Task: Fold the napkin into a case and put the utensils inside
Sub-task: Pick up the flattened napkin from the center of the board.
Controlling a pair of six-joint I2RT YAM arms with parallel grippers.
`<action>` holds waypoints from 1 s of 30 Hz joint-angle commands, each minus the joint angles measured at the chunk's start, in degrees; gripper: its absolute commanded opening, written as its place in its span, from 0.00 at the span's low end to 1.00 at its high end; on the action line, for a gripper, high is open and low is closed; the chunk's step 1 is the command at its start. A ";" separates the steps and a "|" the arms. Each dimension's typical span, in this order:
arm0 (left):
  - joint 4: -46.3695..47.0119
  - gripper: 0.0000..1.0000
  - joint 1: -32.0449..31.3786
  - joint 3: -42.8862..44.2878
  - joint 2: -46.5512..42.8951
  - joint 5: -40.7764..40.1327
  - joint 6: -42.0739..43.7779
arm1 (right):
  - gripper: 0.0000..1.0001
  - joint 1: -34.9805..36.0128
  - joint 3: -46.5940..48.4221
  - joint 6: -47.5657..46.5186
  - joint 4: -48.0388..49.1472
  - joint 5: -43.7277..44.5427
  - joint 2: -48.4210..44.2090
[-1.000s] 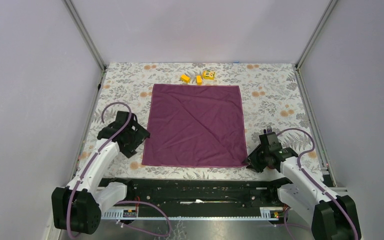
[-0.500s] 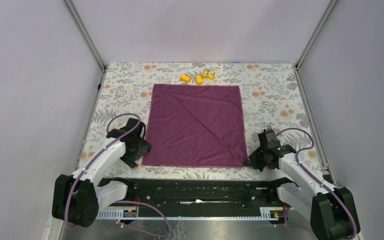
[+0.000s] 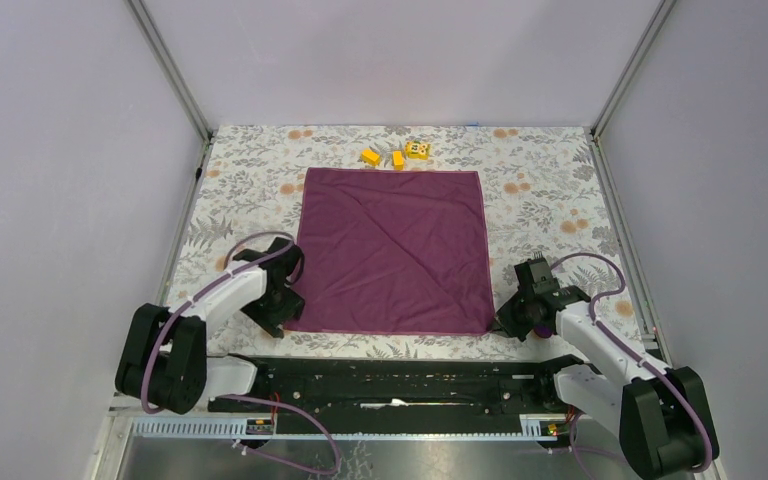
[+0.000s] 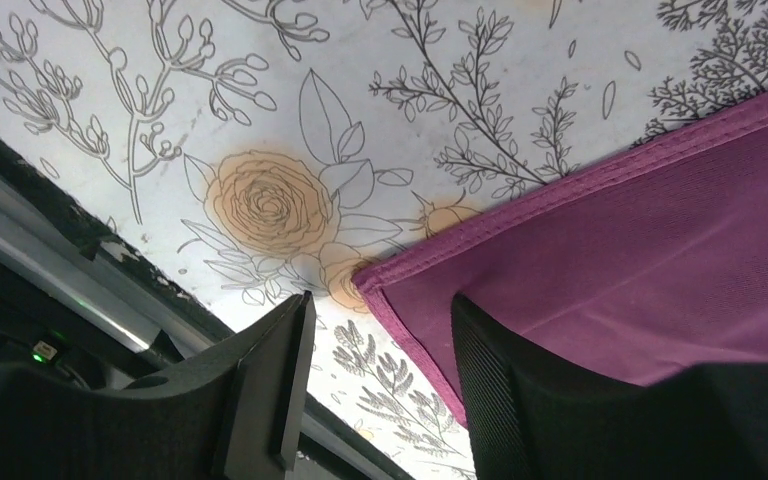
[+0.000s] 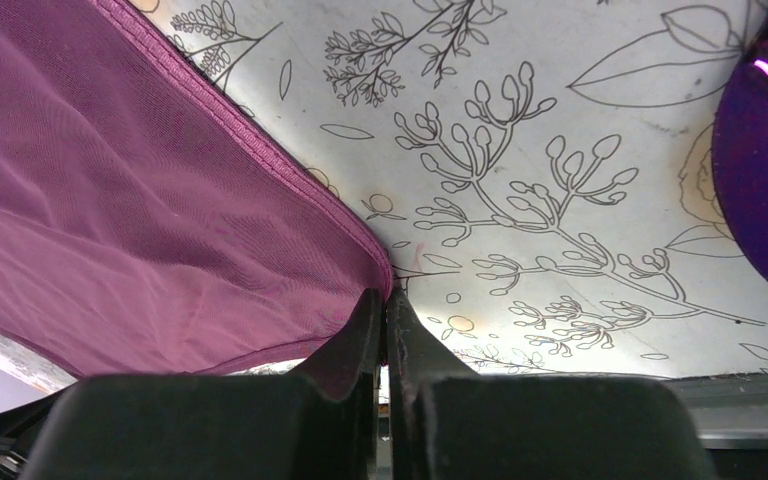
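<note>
The plum-purple napkin [image 3: 392, 250] lies flat as an open square on the floral tablecloth [image 3: 550, 200]; no case is in view. My left gripper [image 3: 282, 318] is at its near-left corner, open. One finger [image 4: 520, 390] rests over the cloth [image 4: 660, 250] and the other [image 4: 270, 390] over bare tablecloth, so the jaws straddle the hemmed corner. My right gripper [image 3: 508, 325] is shut on the near-right corner [image 5: 340, 250], with the hem running into the closed jaws [image 5: 385, 305]. A glossy dark purple rounded shape [image 5: 760, 190], seemingly one of the utensils, lies just to the right of it.
Three small yellow blocks [image 3: 397, 155] sit just beyond the napkin's far edge. A black rail [image 3: 390, 375] runs along the near edge between the arm bases. Grey walls and metal posts [image 3: 170, 70] close in the table on three sides.
The left arm swung in towards the napkin's near-left corner and its jaws narrowed around it. The right gripper closed on the near-right corner and has stayed there.
</note>
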 commanded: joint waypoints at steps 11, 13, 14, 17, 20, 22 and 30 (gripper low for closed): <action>4.83 0.40 0.04 -3.50 5.04 -1.02 -5.07 | 0.00 -0.14 -0.75 -2.72 -3.05 4.24 0.93; 6.09 0.38 0.39 -5.11 4.05 -1.14 -5.87 | 0.00 -0.10 -0.72 -2.59 -3.06 4.21 0.90; 6.34 0.37 0.55 -5.40 3.56 -1.48 -5.95 | 0.00 -0.09 -0.67 -2.57 -3.12 4.22 0.93; 6.67 0.36 1.10 -5.96 2.51 -1.83 -6.12 | 0.00 -0.17 -0.41 -2.42 -3.86 4.52 0.97; 6.57 0.44 1.51 -6.18 2.24 -1.11 -5.71 | 0.00 -0.13 -0.48 -2.00 -4.30 4.74 0.68; 5.13 0.54 1.92 -6.34 1.61 -0.87 -5.77 | 0.00 -0.14 -0.42 -1.87 -4.70 4.60 0.37; 5.74 0.55 2.47 -7.21 0.35 -1.92 -7.24 | 0.00 -0.17 -0.57 -0.92 -5.26 5.14 -1.24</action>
